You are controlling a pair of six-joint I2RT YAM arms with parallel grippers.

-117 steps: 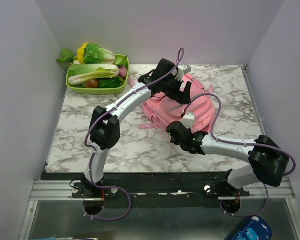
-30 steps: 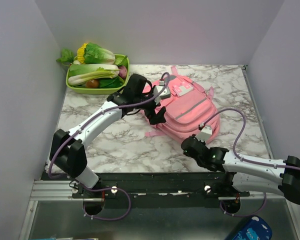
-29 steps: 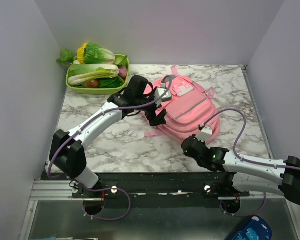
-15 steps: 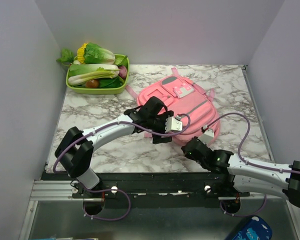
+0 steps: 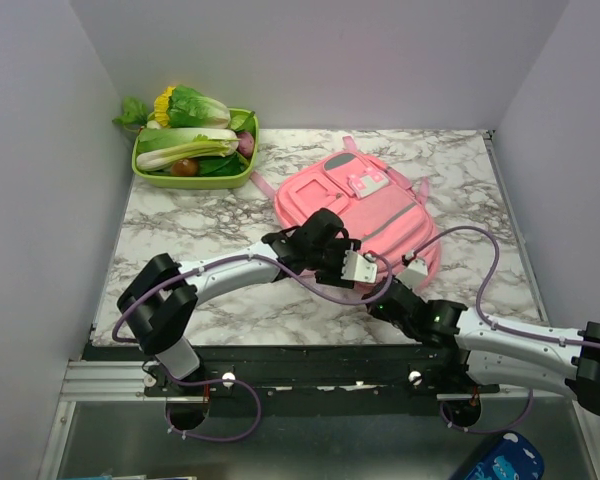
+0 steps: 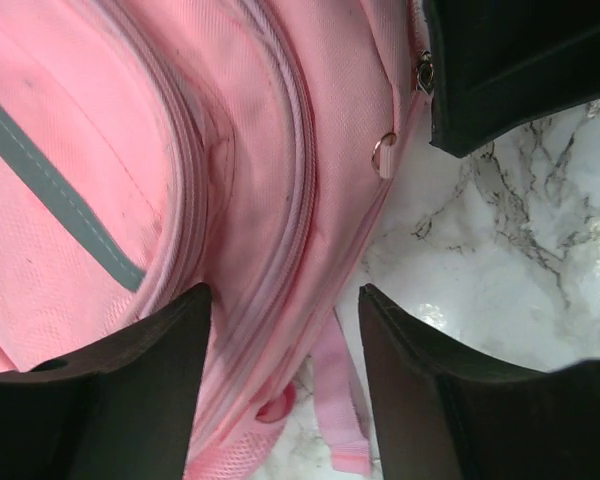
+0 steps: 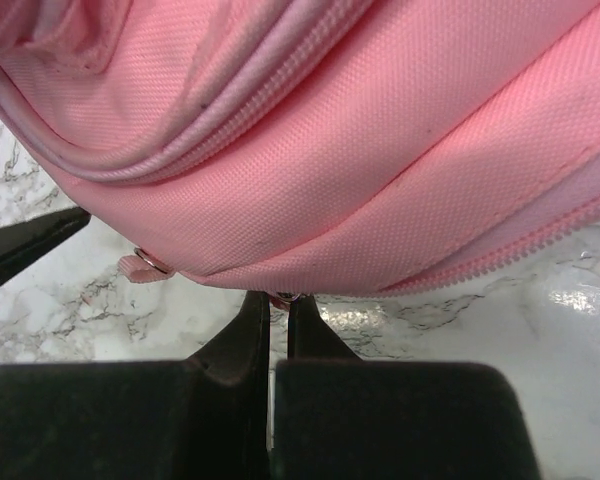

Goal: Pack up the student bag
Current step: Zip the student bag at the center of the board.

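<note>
1. The student bag (image 5: 365, 215) lies flat on the marble table (image 5: 180, 235), a little right of centre, with its pocketed front facing up and a grey-and-white patch (image 5: 368, 181) near its far end.
2. The left gripper (image 6: 280, 297) is spread, its two dark fingers (image 6: 120, 390) over the bag's near edge, where pink fabric and zip lines show between them.
3. A pink strap end (image 6: 340, 400) lies on the marble just beside that edge, and a metal ring pull (image 6: 385, 154) hangs from a zip.
4. The right gripper (image 7: 277, 300) is pressed together, its tips touching the bag's lower seam at a small tab. Whether the tab is caught between them I cannot tell.
5. The two grippers are near each other at the bag's near corner.
6. A green tray (image 5: 195, 183) of vegetables (image 5: 185, 140) stands at the far left corner, apart from the bag.
</note>
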